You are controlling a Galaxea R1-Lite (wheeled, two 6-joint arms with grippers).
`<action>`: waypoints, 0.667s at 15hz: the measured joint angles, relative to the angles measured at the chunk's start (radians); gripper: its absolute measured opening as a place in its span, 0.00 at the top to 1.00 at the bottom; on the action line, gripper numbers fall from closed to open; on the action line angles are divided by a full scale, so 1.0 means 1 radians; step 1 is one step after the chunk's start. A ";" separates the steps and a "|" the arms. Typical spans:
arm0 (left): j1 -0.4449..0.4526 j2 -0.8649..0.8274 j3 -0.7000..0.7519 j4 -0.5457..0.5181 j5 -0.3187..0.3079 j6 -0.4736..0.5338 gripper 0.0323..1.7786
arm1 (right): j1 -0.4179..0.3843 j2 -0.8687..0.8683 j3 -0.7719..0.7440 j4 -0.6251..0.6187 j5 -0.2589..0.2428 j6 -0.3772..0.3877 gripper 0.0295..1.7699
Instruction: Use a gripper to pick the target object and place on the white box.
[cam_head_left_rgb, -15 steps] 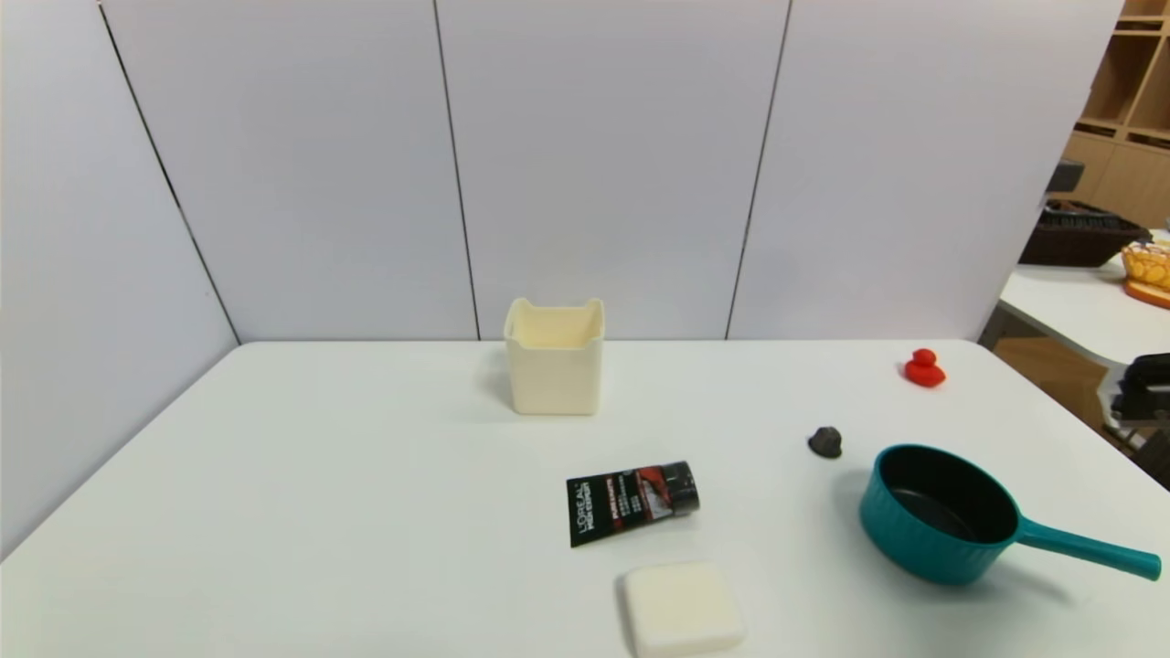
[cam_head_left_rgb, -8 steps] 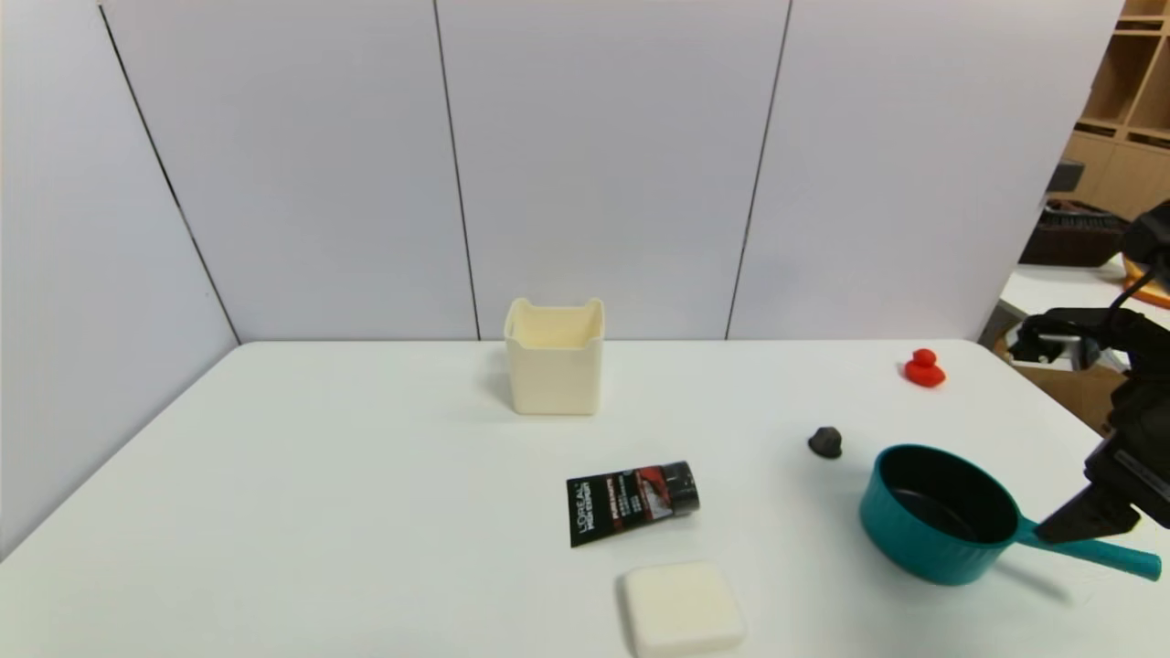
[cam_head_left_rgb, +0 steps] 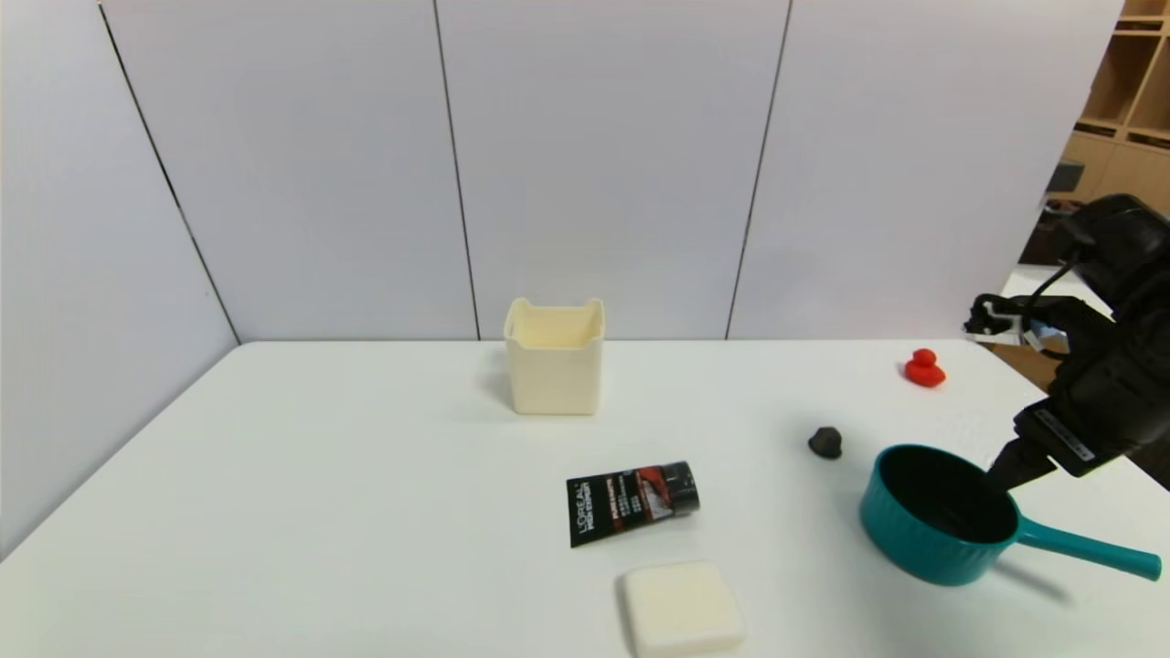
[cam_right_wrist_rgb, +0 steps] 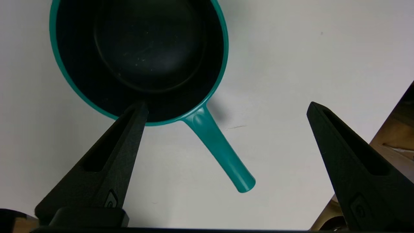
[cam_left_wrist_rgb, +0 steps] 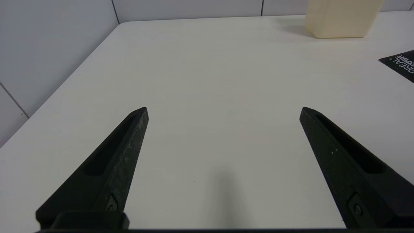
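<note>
We saw the right hand [cam_right_wrist_rgb: 226, 110] had come further in over the worktop [cam_head_left_rgb: 366, 475] since half a second before, now above the teal saucepan [cam_head_left_rgb: 941, 516], jaws spread wide and holding nothing. The saucepan had not shifted, well apart from the white box [cam_head_left_rgb: 554, 358]. The left hand [cam_left_wrist_rgb: 223, 110] sat parked, open.

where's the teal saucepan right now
In the head view the small teal saucepan with the dark inside sits on the white table at near right, just below the small dark lump, handle pointing right, under the open right gripper.
</note>
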 joint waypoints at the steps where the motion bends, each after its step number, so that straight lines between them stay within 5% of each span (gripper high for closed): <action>1: 0.000 0.000 0.000 0.000 0.000 0.000 0.05 | 0.000 0.027 -0.014 0.000 0.000 0.030 0.04; 5: 0.000 0.000 0.000 0.000 0.000 0.000 0.05 | 0.009 0.147 -0.070 0.000 0.003 0.149 0.04; 10: 0.000 0.000 0.000 0.000 0.000 0.000 0.05 | 0.024 0.247 -0.074 0.002 0.003 0.166 0.04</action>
